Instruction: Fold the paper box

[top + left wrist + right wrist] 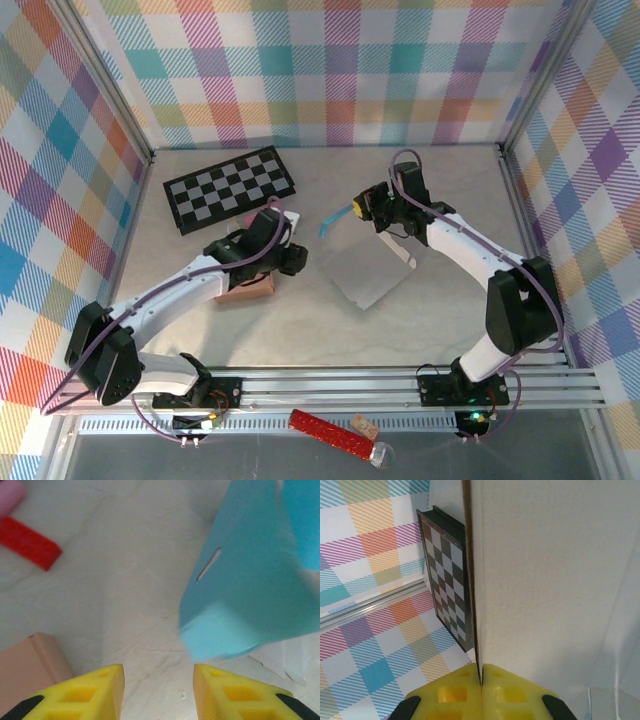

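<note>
Paper box (365, 275) lies partly flattened right of centre in the overhead frame, a grey-white sheet on the table (430, 175). One edge is lifted toward the upper left, and a light blue strip of it shows there. The right pincer (354, 210) sits just above the sheet at upper centre, at that raised edge. In the right wrist view its yellow fingers (455, 692) are pressed together at the bottom of the frame. They pinch the thin edge of the box (545, 580), whose pale wall rises up the right half of the picture. A checkerboard (447, 590) stands in the left half.

The left pincer (292, 258) is just left of the box in the overhead frame, near it but apart. In the left wrist view its fingers (100, 690) stand spread at the bottom edge with only bare table between them, holding and touching nothing. The blue face of the box (250, 580) hangs in the upper right of that frame, a narrow slit cut in it, its lower corner above and slightly right of the gap. A tan block (30, 667) sits at lower left beside the left finger, and a red block (30, 542) lies at upper left.
</note>
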